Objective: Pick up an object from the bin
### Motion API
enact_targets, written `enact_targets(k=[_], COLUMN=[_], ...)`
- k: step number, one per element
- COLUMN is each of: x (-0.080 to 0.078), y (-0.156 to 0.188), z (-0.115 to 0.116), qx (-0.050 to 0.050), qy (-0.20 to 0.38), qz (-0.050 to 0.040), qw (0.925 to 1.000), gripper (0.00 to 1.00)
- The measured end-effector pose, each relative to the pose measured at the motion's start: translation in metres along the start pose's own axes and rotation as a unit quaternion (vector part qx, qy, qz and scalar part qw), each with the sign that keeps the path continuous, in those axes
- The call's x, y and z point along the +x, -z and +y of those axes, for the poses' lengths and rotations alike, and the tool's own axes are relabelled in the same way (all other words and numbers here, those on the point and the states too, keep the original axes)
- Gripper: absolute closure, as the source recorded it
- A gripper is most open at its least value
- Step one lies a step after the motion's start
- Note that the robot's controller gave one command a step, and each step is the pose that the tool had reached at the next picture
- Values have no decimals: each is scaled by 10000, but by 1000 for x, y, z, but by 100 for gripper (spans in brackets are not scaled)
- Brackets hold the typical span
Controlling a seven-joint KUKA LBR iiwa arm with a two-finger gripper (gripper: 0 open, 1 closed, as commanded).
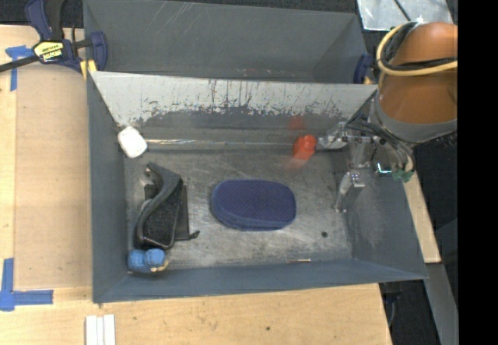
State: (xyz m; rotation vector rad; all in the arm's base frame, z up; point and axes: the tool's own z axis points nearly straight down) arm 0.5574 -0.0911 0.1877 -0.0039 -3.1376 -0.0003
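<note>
Camera view: orange obj near gripper, apart, view-left.

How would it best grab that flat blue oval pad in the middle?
Probably from straight above, pinching the blue pad across its shorter front-to-back width at mid-length: it lies flat, long axis left to right, with nothing touching it.

The bin is grey metal with matt walls, a floor scuffed and scratched to a dull sheen, and a back wall streaked dark. The blue oval pad looks like finely meshed cloth. The black strap bundle is matt fabric. The white lump looks smooth. The arm's orange cover is glossy.
</note>
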Motion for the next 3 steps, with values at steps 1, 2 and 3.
enact_targets(k=[1, 2, 3], x=[-42, -45, -51], y=[-114, -107, 23], z=[86, 86, 88], qx=[25, 6, 2], qy=[385, 371, 34], qz=[-46, -75, -85], qw=[9992, 9993, 10000], gripper=[0, 100, 100])
